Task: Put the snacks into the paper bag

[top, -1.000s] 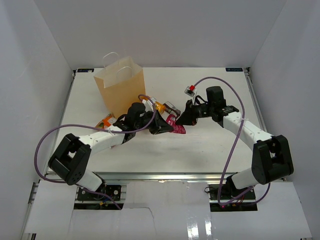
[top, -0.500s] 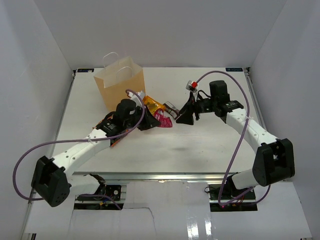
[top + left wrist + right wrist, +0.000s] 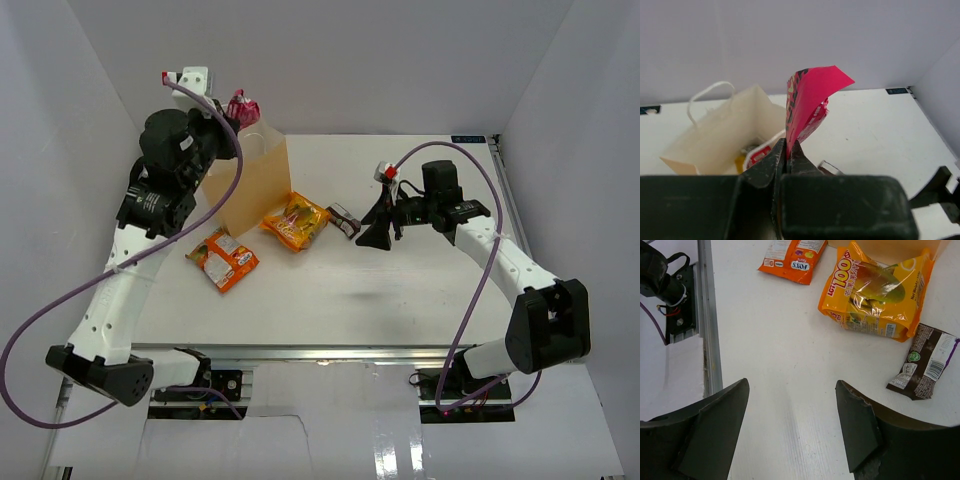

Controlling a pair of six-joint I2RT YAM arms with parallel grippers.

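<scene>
The left gripper is clamping its jaws tight on the lower edge of a red-pink packet. The packet is standing up from the fingertips in the middle of the left wrist view and folding over at its top. Below and to the left of it, the paper bag is standing upright with its mouth open. One white handle is looping up at its far side, and a scrap of red and yellow wrapping is showing inside. In the top view the left arm is reaching high in the upper left of the frame, and the packet is showing just above the bag's top edge.

The right gripper is spreading its jaws wide and gripping nothing, hovering over the bare white table at the bottom of the right wrist view. Beyond its fingertips, in the upper right of that view, a yellow packet is lying flat with its far end reaching the foot of the bag. A dark brown packet is lying at the right edge, just beside the yellow one's lower corner. An orange packet is lying at the top centre, apart from both. A metal rail is running down the left side of the view.
</scene>
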